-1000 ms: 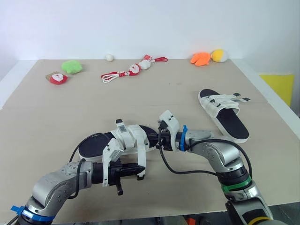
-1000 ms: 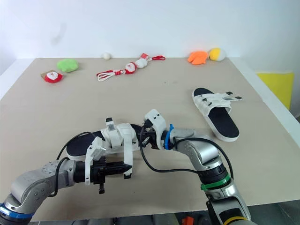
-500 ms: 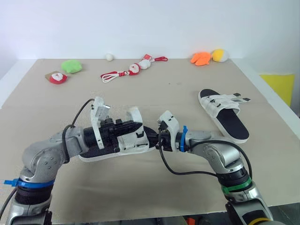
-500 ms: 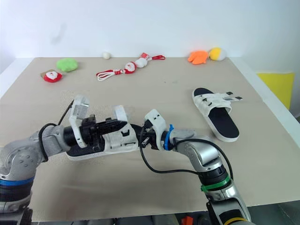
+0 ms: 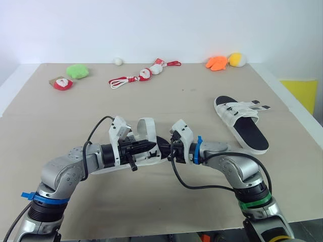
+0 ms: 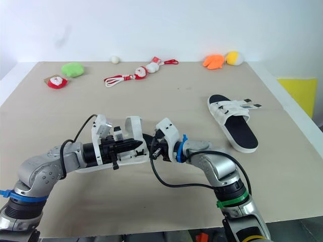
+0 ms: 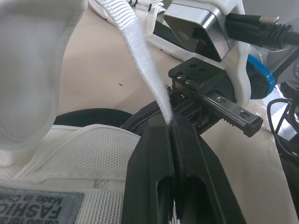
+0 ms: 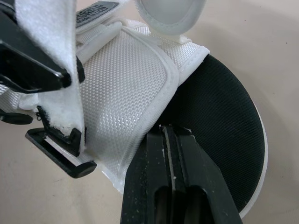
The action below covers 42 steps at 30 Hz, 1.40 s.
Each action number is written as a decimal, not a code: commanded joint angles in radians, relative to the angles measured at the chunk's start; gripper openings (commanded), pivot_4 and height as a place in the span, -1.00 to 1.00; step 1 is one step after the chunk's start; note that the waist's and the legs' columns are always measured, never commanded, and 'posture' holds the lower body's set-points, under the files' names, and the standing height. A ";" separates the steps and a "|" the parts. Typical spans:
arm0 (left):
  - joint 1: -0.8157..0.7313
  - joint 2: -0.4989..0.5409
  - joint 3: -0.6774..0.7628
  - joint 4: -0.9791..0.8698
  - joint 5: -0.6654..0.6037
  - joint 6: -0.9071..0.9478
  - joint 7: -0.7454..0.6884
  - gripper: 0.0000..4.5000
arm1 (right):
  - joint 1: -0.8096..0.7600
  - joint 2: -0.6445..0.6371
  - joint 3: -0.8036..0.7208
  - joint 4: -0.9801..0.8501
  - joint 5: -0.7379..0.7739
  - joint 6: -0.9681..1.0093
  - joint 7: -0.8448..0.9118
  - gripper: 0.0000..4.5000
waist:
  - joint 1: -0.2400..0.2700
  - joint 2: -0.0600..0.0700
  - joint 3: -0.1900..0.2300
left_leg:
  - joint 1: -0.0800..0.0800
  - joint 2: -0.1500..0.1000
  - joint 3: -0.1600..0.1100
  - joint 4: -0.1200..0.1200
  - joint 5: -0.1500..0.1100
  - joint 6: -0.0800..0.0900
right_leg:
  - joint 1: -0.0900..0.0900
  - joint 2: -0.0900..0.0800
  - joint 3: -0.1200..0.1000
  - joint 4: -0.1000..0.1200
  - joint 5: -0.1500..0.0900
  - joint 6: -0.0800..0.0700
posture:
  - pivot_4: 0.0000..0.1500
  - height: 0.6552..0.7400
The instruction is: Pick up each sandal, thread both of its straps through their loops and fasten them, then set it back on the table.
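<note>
Between the two tools, the near sandal [image 8: 126, 84] is lying low on the desk [image 5: 166, 101]. The right tool [image 8: 167, 131] is pinching its edge and the left tool [image 7: 170, 123] is pinching a loose strap [image 7: 140, 60]. Pulling off-line is risking slippage or twisting.

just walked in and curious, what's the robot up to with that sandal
The robot is working on the black-footbed sandal with a white mesh upper, which sits in front of it on the beige table. Its right gripper has its fingers shut on the edge of that upper, steadying it. The left gripper pinches a white webbing strap that stands up loose, not yet fastened. A second matching sandal lies flat on the right side of the table with no gripper on it.
</note>
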 commanded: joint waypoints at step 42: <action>0.101 -0.050 -0.049 -0.078 0.074 -0.004 0.024 -0.99 | 0.015 -0.004 0.021 0.050 -0.025 0.024 -0.028 -1.00 | 0.000 0.000 -0.002 | 0.001 0.000 0.000 0.000 0.000 0.000 | 0.000 0.000 0.000 0.000 0.000 0.000 | 1.00 1.00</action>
